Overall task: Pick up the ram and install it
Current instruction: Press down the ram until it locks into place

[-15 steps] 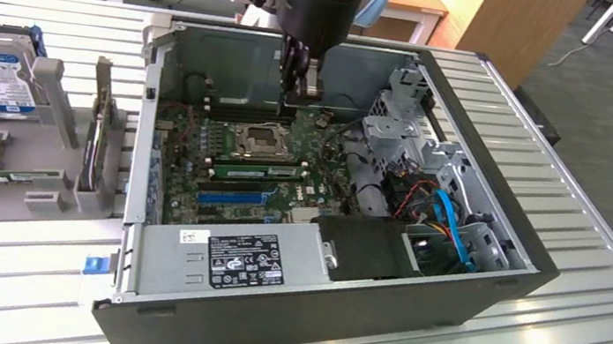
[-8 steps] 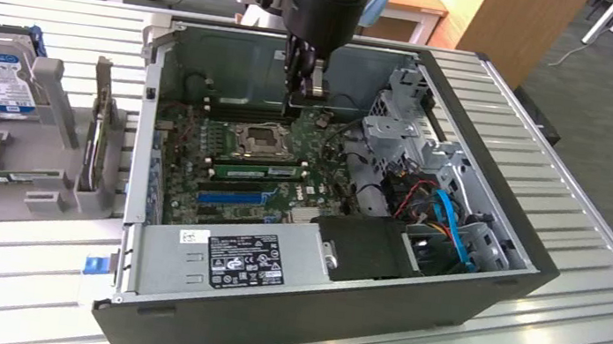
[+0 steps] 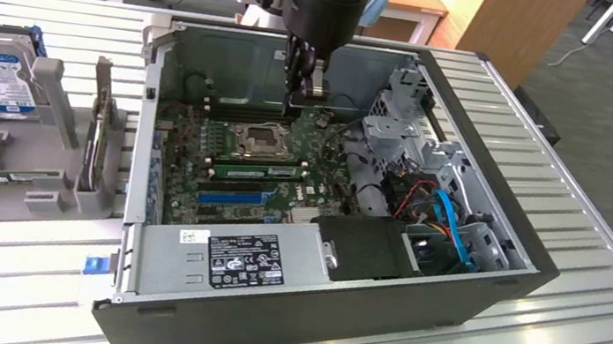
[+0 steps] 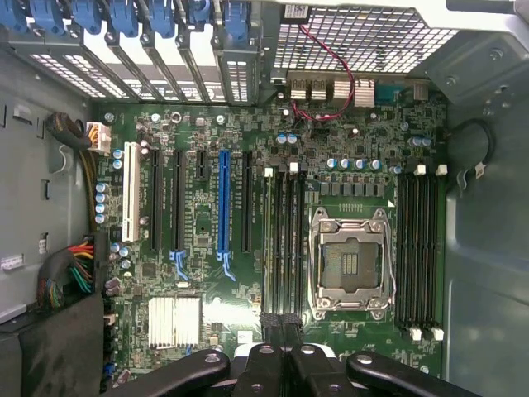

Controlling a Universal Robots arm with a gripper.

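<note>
The gripper, fingers pressed together, hangs above the motherboard inside the case (whether they pinch the ram is hidden)

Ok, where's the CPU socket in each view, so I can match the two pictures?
Exterior view: the CPU socket lies inside the open case, toward the exterior view's left.
Wrist view: the CPU socket lies between two banks of black memory slots.
Shared landmark: the blue expansion slot.

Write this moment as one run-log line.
gripper: shut, empty | over: motherboard | ram: seems seated in slot by socket
</note>
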